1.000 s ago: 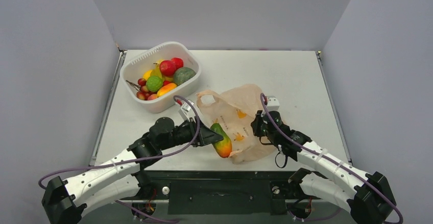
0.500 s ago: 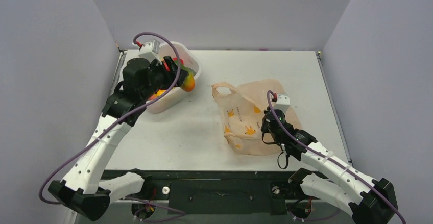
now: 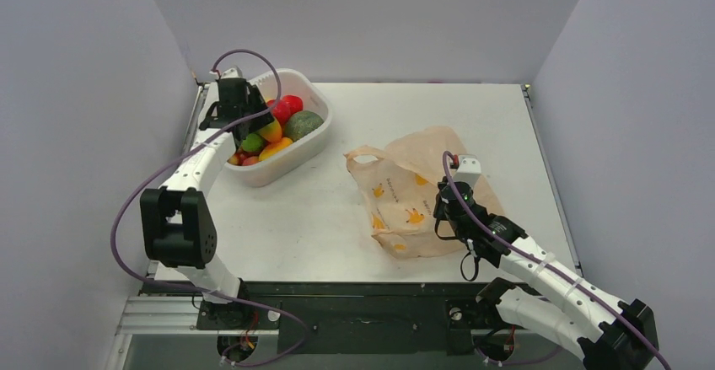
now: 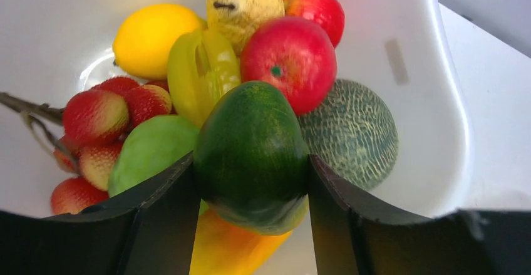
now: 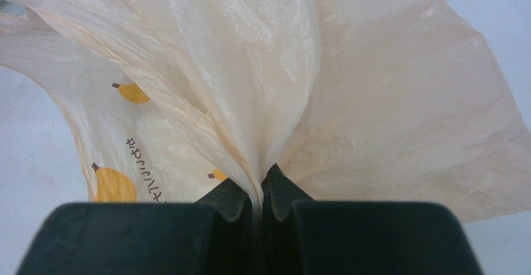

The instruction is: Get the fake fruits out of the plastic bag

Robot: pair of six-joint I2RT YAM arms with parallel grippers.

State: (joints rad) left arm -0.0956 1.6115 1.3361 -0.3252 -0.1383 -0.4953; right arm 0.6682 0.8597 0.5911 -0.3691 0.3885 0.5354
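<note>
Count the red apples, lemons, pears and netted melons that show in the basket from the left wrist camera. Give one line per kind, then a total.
Red apples: 2
Lemons: 1
Pears: 1
Netted melons: 1
Total: 5

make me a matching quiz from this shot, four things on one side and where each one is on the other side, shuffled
Things:
1. glossy green fruit
2. plastic bag
3. red apple
4. white basket

Places:
a. pinched in the shut right gripper
b. standing on the table, far left part
c. clamped in the left gripper
d. lying loose among the other fruits in the basket

Pairs: 1-c, 2-a, 3-d, 4-b
</note>
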